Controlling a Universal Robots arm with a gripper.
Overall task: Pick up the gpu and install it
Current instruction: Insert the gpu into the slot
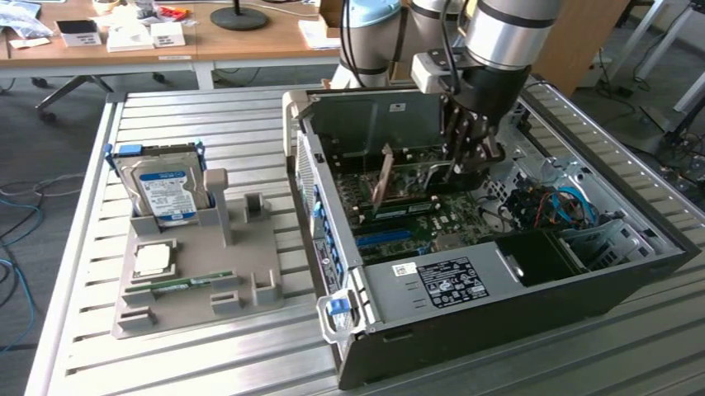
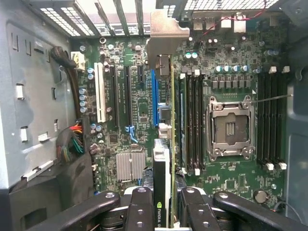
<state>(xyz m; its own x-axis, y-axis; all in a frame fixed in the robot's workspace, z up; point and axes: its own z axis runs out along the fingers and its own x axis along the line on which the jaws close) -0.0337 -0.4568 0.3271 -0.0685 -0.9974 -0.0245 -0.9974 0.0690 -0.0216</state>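
The gpu [image 2: 172, 125] appears edge-on in the wrist view, a thin green card with its silver bracket [image 2: 166, 33] at the far end by the case's rear slots. My gripper [image 2: 166, 209] is shut on the card's near end, one black finger [image 2: 139, 207] on each side. The card stands upright over the motherboard, close beside the blue expansion slot [image 2: 154, 96]. I cannot tell whether it touches the slot. In the exterior view my gripper [image 1: 471, 161] reaches down into the open computer case [image 1: 617, 280], with the gpu [image 1: 417, 175] held inside it.
At the exterior view's left, a grey fixture [image 1: 253, 289] holds a silver hard drive [image 1: 165, 194], a square chip [image 1: 152, 260] and a narrow green memory stick [image 1: 182, 285]. Inside the case are the processor socket [image 2: 230, 127], memory slots [image 2: 195, 120], a heatsink [image 2: 130, 166] and cable bundles [image 2: 72, 139].
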